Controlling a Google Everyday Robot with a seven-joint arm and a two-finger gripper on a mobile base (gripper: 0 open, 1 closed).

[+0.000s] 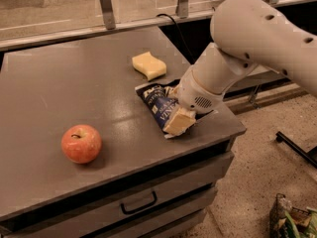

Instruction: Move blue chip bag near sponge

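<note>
The blue chip bag [157, 104] lies flat on the grey countertop [74, 83] near its right front corner, dark navy with white lettering. My gripper [179, 121] rests on the bag's front end, its yellowish pad [178, 123] pressed against the foil; the white arm [247, 43] reaches in from the upper right and hides the bag's right side. The sponge [149, 65], a pale yellow block with wavy sides, sits just behind the bag, a short gap apart from it.
A red apple [81, 143] sits at the left front of the countertop. A drawer with a dark handle [139, 204] is below the front edge. A railing [106, 6] runs behind the counter. Speckled floor lies to the right, with a basket [292, 222] at the bottom right.
</note>
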